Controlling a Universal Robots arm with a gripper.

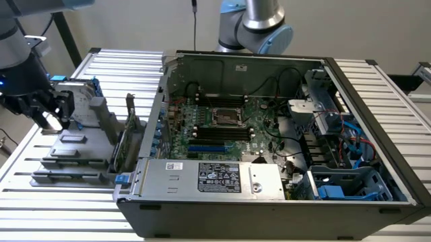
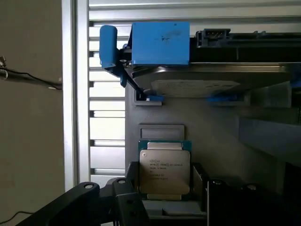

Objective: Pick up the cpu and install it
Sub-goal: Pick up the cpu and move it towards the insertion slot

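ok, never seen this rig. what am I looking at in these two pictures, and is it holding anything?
That's a robot arm with a gripper, at a slatted metal table. The exterior view comes from a camera off the arm: an open computer case lies on the table, motherboard socket in its middle, and a grey parts tray sits at that view's left, where the gripper hangs low. The wrist view comes from a camera on the arm: the cpu is above that tray, a hard drive in a blue frame near it. The gripper is right at the cpu and grips it.
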